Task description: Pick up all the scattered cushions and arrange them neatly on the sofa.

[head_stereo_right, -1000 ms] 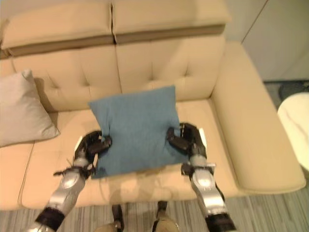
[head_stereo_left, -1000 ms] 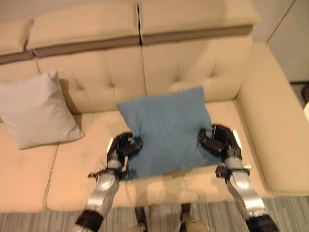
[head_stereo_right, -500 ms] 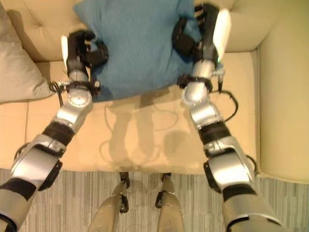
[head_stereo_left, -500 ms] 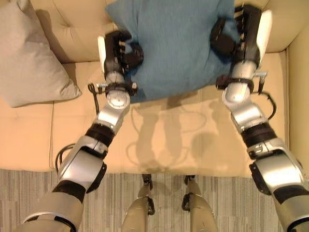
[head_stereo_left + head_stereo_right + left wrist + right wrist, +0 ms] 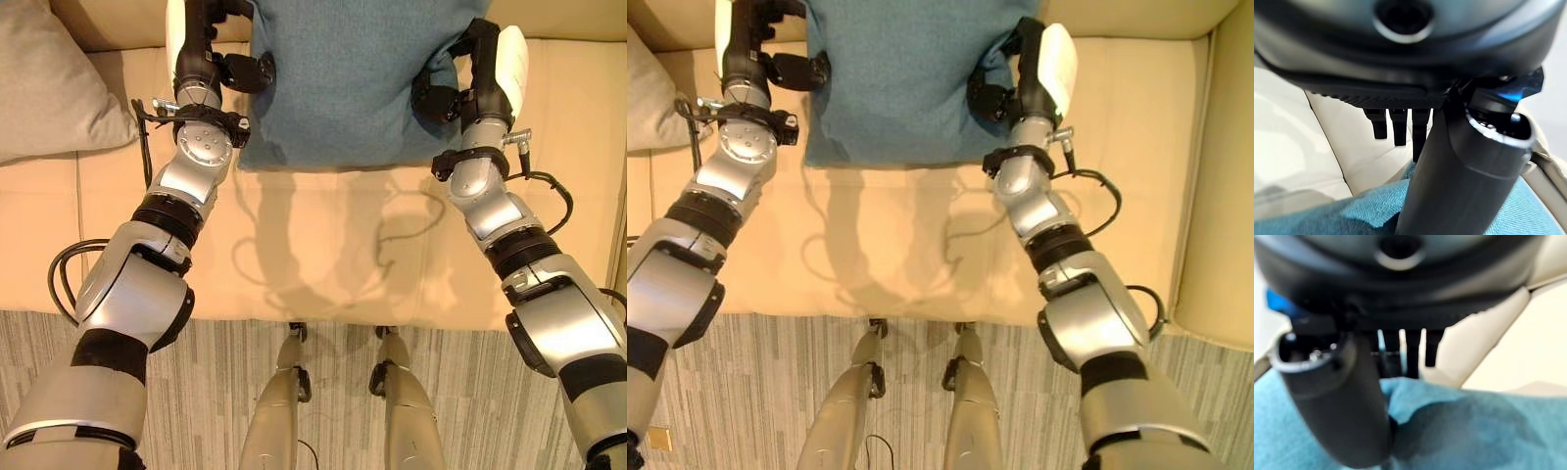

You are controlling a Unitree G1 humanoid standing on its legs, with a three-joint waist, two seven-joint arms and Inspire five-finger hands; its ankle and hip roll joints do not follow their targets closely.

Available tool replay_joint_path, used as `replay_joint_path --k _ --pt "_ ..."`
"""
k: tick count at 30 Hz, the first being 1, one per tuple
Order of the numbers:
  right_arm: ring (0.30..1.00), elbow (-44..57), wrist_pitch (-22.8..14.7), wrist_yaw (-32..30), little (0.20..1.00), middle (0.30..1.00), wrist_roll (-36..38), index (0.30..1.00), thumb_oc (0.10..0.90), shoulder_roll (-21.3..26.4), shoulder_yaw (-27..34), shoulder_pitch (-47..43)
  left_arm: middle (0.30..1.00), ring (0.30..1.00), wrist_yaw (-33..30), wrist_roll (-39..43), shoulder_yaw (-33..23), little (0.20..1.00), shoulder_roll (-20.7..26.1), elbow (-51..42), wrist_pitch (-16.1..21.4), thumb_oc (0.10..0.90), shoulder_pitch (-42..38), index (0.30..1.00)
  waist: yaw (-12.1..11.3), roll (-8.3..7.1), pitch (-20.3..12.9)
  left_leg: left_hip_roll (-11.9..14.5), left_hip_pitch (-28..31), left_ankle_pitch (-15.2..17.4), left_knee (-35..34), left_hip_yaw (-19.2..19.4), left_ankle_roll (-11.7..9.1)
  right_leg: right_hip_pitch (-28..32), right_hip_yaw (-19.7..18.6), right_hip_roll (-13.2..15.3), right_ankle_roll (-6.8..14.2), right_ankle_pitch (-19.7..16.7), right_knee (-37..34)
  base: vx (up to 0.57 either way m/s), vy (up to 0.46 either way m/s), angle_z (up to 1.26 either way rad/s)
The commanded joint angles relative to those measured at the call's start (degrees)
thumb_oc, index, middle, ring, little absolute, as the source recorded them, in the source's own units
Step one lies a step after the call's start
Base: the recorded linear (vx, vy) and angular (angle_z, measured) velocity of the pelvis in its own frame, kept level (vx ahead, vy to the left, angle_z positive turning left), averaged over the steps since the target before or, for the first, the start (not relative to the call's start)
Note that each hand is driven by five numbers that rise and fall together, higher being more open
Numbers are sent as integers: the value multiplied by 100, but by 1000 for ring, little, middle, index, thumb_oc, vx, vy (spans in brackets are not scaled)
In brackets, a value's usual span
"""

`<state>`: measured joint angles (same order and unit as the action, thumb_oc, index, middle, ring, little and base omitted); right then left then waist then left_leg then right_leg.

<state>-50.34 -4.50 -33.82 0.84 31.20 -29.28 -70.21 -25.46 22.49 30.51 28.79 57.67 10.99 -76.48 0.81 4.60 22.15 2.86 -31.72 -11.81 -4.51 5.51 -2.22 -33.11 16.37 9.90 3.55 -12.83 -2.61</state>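
A blue cushion (image 5: 343,78) is held over the back of the beige sofa seat (image 5: 323,255), with one hand opening at each side edge. My left hand (image 5: 211,59) is opening at its left edge and my right hand (image 5: 470,83) is opening at its right edge. In the left wrist view the thumb (image 5: 1459,166) presses on the blue cloth (image 5: 1352,215), with the fingers behind it. The right wrist view shows the same: the thumb (image 5: 1342,401) is on the cushion (image 5: 1474,431). A grey cushion (image 5: 49,88) leans at the seat's left.
The sofa's right armrest (image 5: 1225,196) rises beside my right arm. Grey striped floor (image 5: 216,392) lies below the seat's front edge. Bare seat spreads between the blue cushion and the front edge.
Both arms have stretched further forward, carrying the blue cushion towards the backrest. The camera has tipped down, so the sofa sits higher in the picture.
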Motion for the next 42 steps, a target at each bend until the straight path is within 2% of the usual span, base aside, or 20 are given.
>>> replay_joint_path --k 1,6,9,13,14,15,16,17,18,21,27,28,29,31,36,37,41,42 --pt "900 677 -575 -6 900 900 -95 900 800 -218 -120 -532 900 900 -70 -58 -115 900 72 -415 700 800 -223 900 -219 -63 -1015 -227 413 570 -49 -139 -265 2 -165 -40 492 813 769 0 0 0" --pt "900 739 -572 274 900 900 143 900 800 82 144 -19 900 900 99 -23 -458 900 269 -567 624 800 627 900 -246 -135 -986 -215 459 555 -49 -95 -304 116 -143 -48 488 749 624 -30 -14 1" --pt "900 735 -636 445 900 900 582 900 800 130 382 202 900 900 202 230 -614 900 243 -578 648 800 871 900 -245 -166 -977 -208 454 541 -49 -91 -327 156 -137 -46 486 729 578 -43 -25 3" --pt "900 735 -849 644 900 900 1483 900 800 126 769 437 900 900 414 963 -811 900 125 -747 835 800 1075 900 -225 -180 -960 -185 429 521 -49 -88 -378 185 -126 -39 468 746 586 -22 -33 5" --pt "900 735 -851 648 900 900 1488 900 800 128 771 442 900 900 418 968 -808 900 127 -748 835 800 1078 900 -225 -182 -963 -185 429 521 -49 -90 -378 185 -125 -38 468 748 588 -11 -17 9" --pt "900 715 -917 667 900 900 1715 900 800 105 888 486 900 900 442 1093 -853 900 92 -767 869 800 1098 900 -218 -186 -957 -184 425 521 -49 -94 -385 181 -120 -39 467 752 598 -23 -22 8" --pt "900 599 -1240 912 900 900 2743 900 800 -77 1170 572 900 900 519 1361 -902 900 24 -808 940 800 1087 900 -207 -186 -926 -173 401 521 -49 -93 -401 150 -111 -38 464 767 627 -39 -29 8" --pt "900 437 -1431 1179 900 900 3447 900 800 -177 1225 466 900 900 606 1607 -913 900 -47 -747 989 800 969 900 -201 -187 -877 -148 351 513 -49 -65 -426 79 -121 -46 469 771 650 55 -30 4" --pt "900 425 -1434 1188 900 900 3456 900 800 -177 1221 454 900 900 609 1612 -914 900 -43 -738 989 800 962 900 -204 -184 -919 -135 402 653 -49 -106 -456 132 -181 -69 518 904 637 66 -26 3" --pt "900 287 -1540 1446 900 900 3981 900 800 -381 1074 214 900 900 741 1875 -846 900 -194 -610 1010 800 704 900 -188 -176 -858 -104 284 626 -49 -61 -488 -16 -196 -91 532 913 693 29 -6 0" --pt "900 209 -1467 1665 900 900 4041 900 800 -735 598 -168 900 900 905 1859 -505 900 -448 -292 911 800 264 900 -167 -152 -784 -64 69 558 -49 -10 -491 -329 -224 -117 547 905 788 21 11 -5" --pt "566 341 -1444 1740 566 566 4006 566 577 -905 411 -268 900 900 968 1844 -404 900 -645 -277 892 800 172 900 -141 -150 -760 -53 -3 539 -49 2 -488 -437 -233 -119 544 902 831 59 15 -6" --pt "300 503 -1463 1781 300 300 3960 300 400 -1045 324 -307 300 300 1010 1814 -338 300 -804 -377 903 400 164 300 -115 -150 -734 -51 -35 531 -49 9 -483 -503 -238 -129 543 903 860 69 12 -7" --pt "300 769 -1499 1783 300 300 3820 300 400 -1152 285 -271 300 300 1057 1806 -285 300 -965 -576 921 400 195 300 -90 -153 -735 -53 -43 541 -49 18 -474 -549 -253 -142 539 908 878 47 -1 -8" --pt "300 1753 -1667 1504 300 300 3092 300 400 -1059 495 44 300 300 929 1629 -352 300 -908 -1587 1135 400 406 300 -40 -136 -745 -63 -34 579 -49 16 -451 -587 -289 -183 521 915 882 13 -9 -7" --pt "300 2179 -1799 1309 300 300 2632 300 400 -984 704 227 300 300 809 1342 -428 300 -833 -2071 1255 400 570 300 -27 -124 -692 -81 -82 447 -49 51 -409 -646 -250 -168 459 779 881 -71 7 0" --pt "300 3374 -2181 598 300 300 1227 300 400 -968 1438 775 300 300 106 330 -989 300 -1023 -3630 1682 400 1217 300 -33 -53 -670 -96 -156 495 -49 29 -386 -768 -296 -182 453 811 903 -18 1 0" --pt "300 3604 -2214 460 300 300 914 300 400 -970 1529 875 300 300 -36 88 -1051 300 -1067 -3876 1691 400 1326 300 -37 -40 -679 -96 -192 496 -49 33 -382 -812 -299 -176 454 811 921 0 0 0"
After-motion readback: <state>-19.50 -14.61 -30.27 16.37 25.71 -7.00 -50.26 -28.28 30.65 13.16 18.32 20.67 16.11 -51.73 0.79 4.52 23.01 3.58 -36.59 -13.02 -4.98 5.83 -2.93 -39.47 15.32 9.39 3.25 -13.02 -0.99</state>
